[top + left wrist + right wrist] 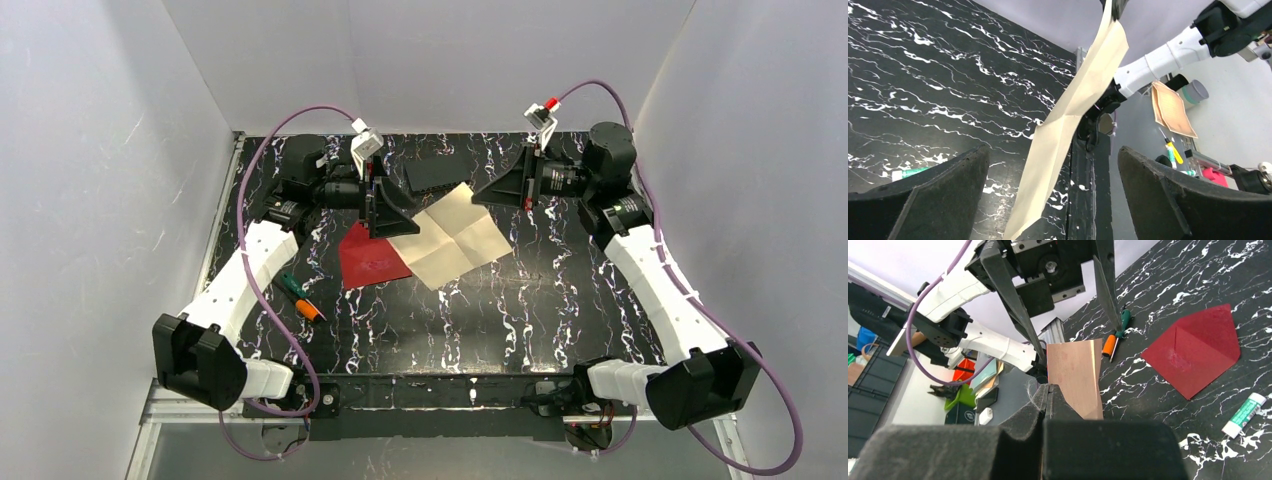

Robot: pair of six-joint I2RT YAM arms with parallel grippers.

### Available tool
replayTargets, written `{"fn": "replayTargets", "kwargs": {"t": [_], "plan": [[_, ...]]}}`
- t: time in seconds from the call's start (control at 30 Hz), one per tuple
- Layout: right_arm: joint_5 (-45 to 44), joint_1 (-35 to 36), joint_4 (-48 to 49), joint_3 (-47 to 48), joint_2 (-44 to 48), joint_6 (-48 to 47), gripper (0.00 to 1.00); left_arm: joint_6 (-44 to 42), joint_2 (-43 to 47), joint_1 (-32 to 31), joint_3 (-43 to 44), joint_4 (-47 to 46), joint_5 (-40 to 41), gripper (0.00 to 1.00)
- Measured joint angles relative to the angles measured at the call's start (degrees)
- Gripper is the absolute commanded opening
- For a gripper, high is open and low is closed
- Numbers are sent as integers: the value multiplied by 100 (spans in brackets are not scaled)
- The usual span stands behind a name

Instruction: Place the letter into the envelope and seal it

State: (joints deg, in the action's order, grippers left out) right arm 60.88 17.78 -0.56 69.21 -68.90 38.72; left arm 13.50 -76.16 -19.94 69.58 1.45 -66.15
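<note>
Insertion not begun. Right hand (483, 196) pinched shut on raised letter (452, 238); left hand (390, 222) wide open, empty, astride it. Next, probably: left closes, steer to envelope (368, 262).

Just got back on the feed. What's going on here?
The right gripper is shut on one end of the letter and holds it up off the table. The left gripper is wide open, with its fingers on either side of the letter's other end, not closed on it. The envelope lies flat on the table near the left gripper, untouched. The letter is not yet in it.
</note>
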Motion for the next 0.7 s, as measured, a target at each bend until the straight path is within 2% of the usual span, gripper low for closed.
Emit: {"fn": "replayTargets", "kwargs": {"t": [0.13,0.27,0.37,0.5,0.57,0.6,0.67,0.7], "plan": [[101,116,2,284,-208,-17,1,0,9,0,-181,-131,-197,97],[197,275,2,474,-328,-15,1,52,9,0,-214,-225,-210,90],[262,374,33,549,-348,33,1,181,9,-2,-212,-282,-391,78],[348,444,304,581,-391,323,1,348,-7,-17,-120,-306,-872,48],[376,455,437,640,-457,452,1,385,-4,-24,-87,-339,-1025,20],[380,461,501,673,-494,494,1,380,-4,-33,-81,-356,-1095,9],[378,468,553,748,-562,566,1,415,-4,-39,-74,-358,-1150,0],[378,474,575,787,-595,608,1,400,-4,-44,-68,-378,-1167,0]]}}
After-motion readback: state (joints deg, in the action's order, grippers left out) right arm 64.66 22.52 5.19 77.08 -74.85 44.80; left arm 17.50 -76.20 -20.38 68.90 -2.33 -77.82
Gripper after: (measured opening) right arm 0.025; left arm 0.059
